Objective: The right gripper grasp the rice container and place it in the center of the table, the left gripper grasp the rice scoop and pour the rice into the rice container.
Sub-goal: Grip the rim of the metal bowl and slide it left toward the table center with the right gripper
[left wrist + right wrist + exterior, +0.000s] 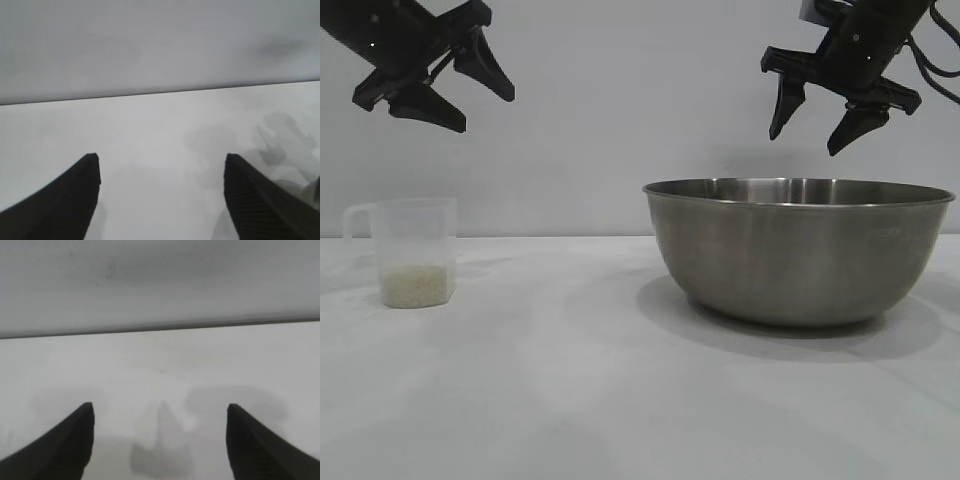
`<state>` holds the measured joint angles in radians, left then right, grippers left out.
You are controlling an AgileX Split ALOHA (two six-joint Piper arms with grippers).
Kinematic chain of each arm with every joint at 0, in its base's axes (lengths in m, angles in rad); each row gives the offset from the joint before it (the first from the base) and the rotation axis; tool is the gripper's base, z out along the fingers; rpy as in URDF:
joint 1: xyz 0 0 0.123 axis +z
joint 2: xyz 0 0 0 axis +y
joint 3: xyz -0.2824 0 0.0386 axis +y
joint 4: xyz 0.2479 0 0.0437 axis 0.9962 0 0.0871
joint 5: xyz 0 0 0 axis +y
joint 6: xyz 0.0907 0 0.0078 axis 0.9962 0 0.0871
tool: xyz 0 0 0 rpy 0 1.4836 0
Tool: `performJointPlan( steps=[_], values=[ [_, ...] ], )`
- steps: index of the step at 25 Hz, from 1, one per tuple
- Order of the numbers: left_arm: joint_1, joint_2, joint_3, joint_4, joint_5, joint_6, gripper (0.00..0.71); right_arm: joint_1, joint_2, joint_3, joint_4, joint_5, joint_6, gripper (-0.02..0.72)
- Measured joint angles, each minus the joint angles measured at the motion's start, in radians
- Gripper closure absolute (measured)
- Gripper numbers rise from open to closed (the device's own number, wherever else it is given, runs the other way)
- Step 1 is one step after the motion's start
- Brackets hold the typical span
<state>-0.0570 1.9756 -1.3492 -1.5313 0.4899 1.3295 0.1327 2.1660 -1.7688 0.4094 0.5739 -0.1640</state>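
The rice container (798, 250), a wide steel bowl, stands on the white table (570, 400) at the right. The rice scoop (412, 250), a clear plastic cup with a loop handle, stands at the left with rice (416, 286) in its bottom. My right gripper (805, 140) hangs open high above the bowl's rim, holding nothing. High above the scoop, my left gripper (488, 112) is open and empty too. Both wrist views show only bare table between the left gripper (161, 160) fingertips and the right gripper (160, 407) fingertips.
A plain grey wall (620, 100) runs behind the table. Bare tabletop lies between the scoop and the bowl and in front of both.
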Motion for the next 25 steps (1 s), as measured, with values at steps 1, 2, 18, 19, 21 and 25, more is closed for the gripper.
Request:
performJointPlan(
  steps=[1,2,18,19,21,25],
  values=[
    [0.0,0.0,0.0,0.01,0.0,0.0,0.242,0.0,0.0,0.0,0.0,0.0,0.0,0.232],
    [0.0,0.0,0.0,0.019,0.0,0.0,0.242,0.0,0.0,0.0,0.0,0.0,0.0,0.232],
    [0.0,0.0,0.0,0.058,0.002,-0.002,0.242,0.0,0.0,0.0,0.0,0.015,0.0,0.232],
    [0.0,0.0,0.0,0.058,0.002,-0.002,0.242,0.0,0.0,0.0,0.0,0.021,0.0,0.232],
    [0.0,0.0,0.0,0.058,0.004,-0.002,0.242,0.0,-0.002,0.0,-0.012,0.044,0.0,0.232],
    [0.0,0.0,0.0,0.059,0.008,-0.002,0.242,0.0,-0.048,0.0,-0.112,0.106,-0.002,0.232]
  ],
)
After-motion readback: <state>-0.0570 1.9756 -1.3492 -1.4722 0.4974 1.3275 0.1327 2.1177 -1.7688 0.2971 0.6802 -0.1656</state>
